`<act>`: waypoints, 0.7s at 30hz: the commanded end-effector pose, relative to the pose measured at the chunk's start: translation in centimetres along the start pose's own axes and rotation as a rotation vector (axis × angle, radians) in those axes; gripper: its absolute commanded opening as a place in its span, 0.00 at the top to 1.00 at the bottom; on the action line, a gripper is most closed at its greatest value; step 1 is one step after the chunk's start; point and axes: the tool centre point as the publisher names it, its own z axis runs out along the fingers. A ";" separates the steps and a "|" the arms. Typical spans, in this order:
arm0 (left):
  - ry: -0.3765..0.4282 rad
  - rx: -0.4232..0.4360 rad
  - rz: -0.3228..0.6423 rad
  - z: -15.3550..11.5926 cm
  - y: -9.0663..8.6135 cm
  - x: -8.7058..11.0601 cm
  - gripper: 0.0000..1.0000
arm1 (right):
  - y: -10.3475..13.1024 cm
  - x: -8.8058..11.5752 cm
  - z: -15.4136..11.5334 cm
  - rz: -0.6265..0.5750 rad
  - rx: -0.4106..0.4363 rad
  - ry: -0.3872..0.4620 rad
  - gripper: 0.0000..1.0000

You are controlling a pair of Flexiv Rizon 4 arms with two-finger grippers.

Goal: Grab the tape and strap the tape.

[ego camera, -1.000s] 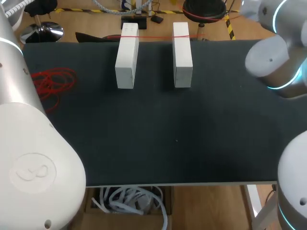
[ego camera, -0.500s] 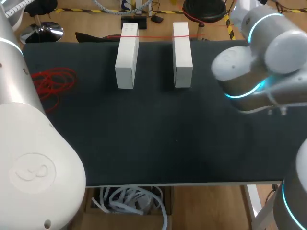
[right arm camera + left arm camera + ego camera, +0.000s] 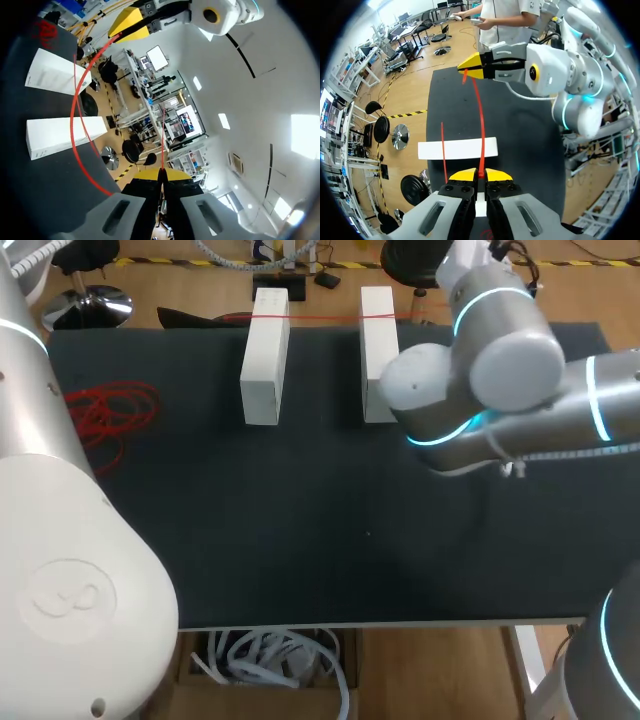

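A loose heap of thin red tape (image 3: 110, 410) lies at the left of the black table (image 3: 300, 530). To its right, two white rectangular blocks (image 3: 264, 360) (image 3: 378, 335) lie side by side, with one red strand (image 3: 320, 316) across their far ends. The left gripper (image 3: 480, 175) and right gripper (image 3: 162, 172) each pinch a red strand, tips closed together.

Head cam overhead from behind; wrist cams face-to-face; shared: tape (image 3: 482, 125), white blocks (image 3: 265, 360)

Your table (image 3: 400, 623) shows only as a thin pale strip along the near side. A black mat (image 3: 260, 520) covers its top from left to right and out to the far edge. Light lies evenly on it.
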 end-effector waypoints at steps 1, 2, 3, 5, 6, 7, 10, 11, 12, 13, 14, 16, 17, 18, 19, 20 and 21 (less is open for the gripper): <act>0.004 -0.006 -0.001 -0.2 -0.1 -0.1 1.00 | 0.8 0.3 0.0 -0.008 0.145 0.016 1.00; 0.004 -0.006 -0.001 -0.2 -0.1 -0.1 1.00 | 1.0 0.3 0.0 -0.015 0.139 0.021 1.00; 0.004 -0.006 -0.001 -0.2 -0.1 -0.1 1.00 | 1.2 0.4 0.0 -0.028 0.129 0.026 1.00; 0.004 -0.006 -0.001 -0.2 -0.1 -0.1 1.00 | 1.8 0.6 0.1 -0.041 0.110 0.031 1.00; 0.004 -0.006 -0.001 -0.2 -0.1 -0.1 1.00 | 2.1 0.7 0.0 -0.048 0.099 0.030 1.00; 0.004 -0.006 -0.001 -0.2 -0.1 -0.1 1.00 | 2.4 0.8 0.0 -0.045 0.085 0.036 1.00; 0.004 -0.006 -0.001 -0.2 -0.1 -0.1 1.00 | 3.3 1.1 0.1 -0.059 0.061 0.046 1.00; 0.004 -0.006 -0.001 -0.2 -0.1 -0.1 1.00 | 3.5 1.2 0.1 -0.070 0.052 0.047 1.00; 0.004 -0.006 -0.001 -0.2 -0.1 -0.1 1.00 | 3.8 1.1 0.1 -0.082 0.043 0.048 1.00; 0.004 -0.006 -0.001 -0.2 -0.1 -0.1 1.00 | 4.0 1.1 0.2 -0.100 0.030 0.045 1.00; 0.004 -0.006 -0.001 -0.2 -0.1 -0.1 1.00 | 4.3 1.0 0.2 -0.128 0.012 0.042 1.00; 0.004 -0.006 -0.001 -0.2 -0.1 -0.1 1.00 | 4.7 0.9 0.1 -0.164 -0.004 0.030 1.00; 0.004 -0.006 -0.001 -0.2 -0.1 -0.1 1.00 | 4.8 0.8 0.1 -0.175 -0.008 0.029 1.00; 0.004 -0.006 -0.001 -0.2 -0.1 -0.1 1.00 | 4.9 0.8 0.1 -0.181 -0.012 0.027 1.00; 0.004 -0.006 -0.001 -0.2 -0.1 -0.1 1.00 | 5.0 0.8 0.1 -0.194 -0.017 0.026 1.00; 0.004 -0.006 -0.001 -0.2 -0.1 -0.1 1.00 | 5.0 0.8 0.1 -0.201 -0.021 0.025 1.00; 0.004 -0.006 -0.001 -0.2 -0.1 -0.1 1.00 | 5.1 0.8 0.1 -0.223 -0.024 0.028 1.00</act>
